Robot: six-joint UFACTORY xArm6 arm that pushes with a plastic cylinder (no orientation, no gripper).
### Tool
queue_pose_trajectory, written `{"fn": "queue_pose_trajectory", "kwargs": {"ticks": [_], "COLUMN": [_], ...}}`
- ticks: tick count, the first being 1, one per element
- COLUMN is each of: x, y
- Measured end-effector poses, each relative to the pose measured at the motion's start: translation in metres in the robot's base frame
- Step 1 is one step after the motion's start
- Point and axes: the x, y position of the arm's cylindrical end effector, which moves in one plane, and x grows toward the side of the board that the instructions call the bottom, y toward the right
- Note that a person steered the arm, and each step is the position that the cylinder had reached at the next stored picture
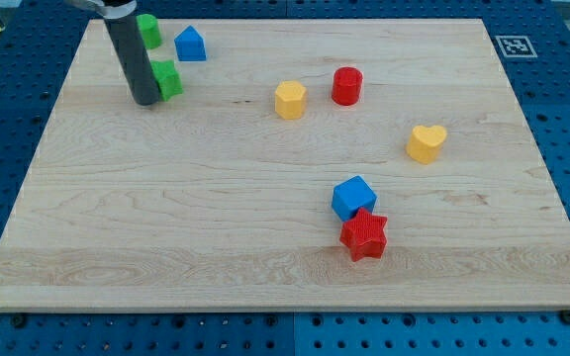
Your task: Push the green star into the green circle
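Observation:
The green star [168,79] sits near the view's top left on the wooden board [216,218]. The green circle [148,30] is just above it, partly hidden behind the rod. My tip [145,101] is at the star's lower left, touching or almost touching it. The rod rises from there toward the view's top.
A blue house-shaped block [191,44] stands right of the green circle. A yellow hexagon [290,100] and a red cylinder [346,86] are at top centre. A yellow heart [427,142] is at the right. A blue cube [353,198] touches a red star [364,235] lower right.

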Motion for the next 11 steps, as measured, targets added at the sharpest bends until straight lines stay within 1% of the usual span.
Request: {"fn": "queue_pose_trajectory", "kwargs": {"ticks": [1,3,5,10,11], "x": [0.004,-0.003,-0.026,-0.068,-0.048], "y": [0.026,0.034,0.01,-0.028,-0.03]}}
